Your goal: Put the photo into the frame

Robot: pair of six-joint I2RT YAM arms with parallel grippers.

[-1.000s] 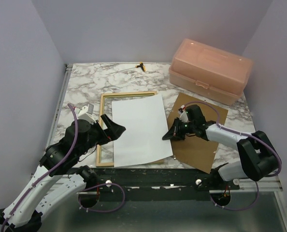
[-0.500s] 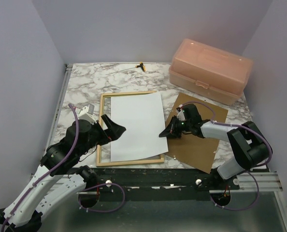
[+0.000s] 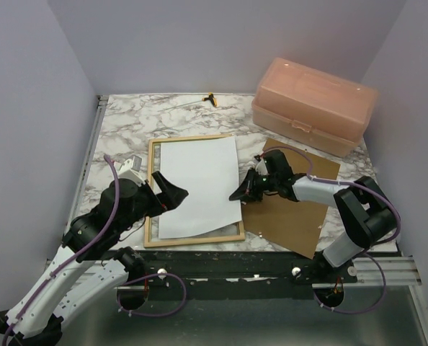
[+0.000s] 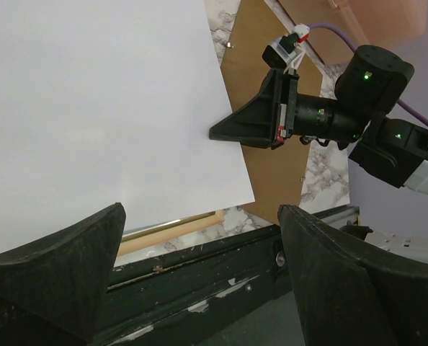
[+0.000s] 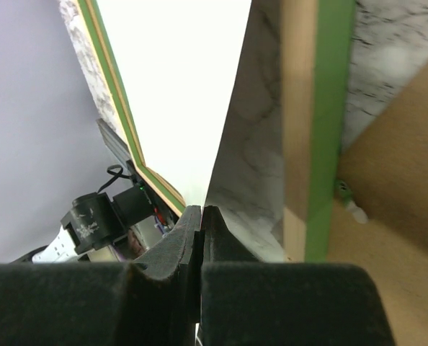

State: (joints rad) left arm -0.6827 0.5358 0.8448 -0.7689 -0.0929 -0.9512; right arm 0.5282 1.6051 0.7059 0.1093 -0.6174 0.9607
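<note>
The photo (image 3: pixel 198 184) lies white side up over the frame (image 3: pixel 153 202), whose light wood rails show at the left, top and bottom. My right gripper (image 3: pixel 234 196) is shut on the photo's right edge, low over the frame's right rail. In the right wrist view the closed right gripper (image 5: pixel 202 209) pinches the sheet edge-on, with the white photo (image 5: pixel 178 86) to the left and a green frame rail (image 5: pixel 329 130) to the right. My left gripper (image 3: pixel 169 191) hovers open above the photo's lower left part, holding nothing. In the left wrist view, the left gripper (image 4: pixel 199 209) looks over the photo (image 4: pixel 99 108).
A brown hardboard panel (image 3: pixel 293 209) lies right of the frame, under the right arm. A pink plastic box (image 3: pixel 315 104) stands at the back right. A small yellow and black object (image 3: pixel 211 97) lies at the back edge. The table's dark front rail (image 4: pixel 199 274) runs below the frame.
The right gripper has dragged the photo left and away from the front edge, so it now sits squarer over the frame. The left arm has not moved.
</note>
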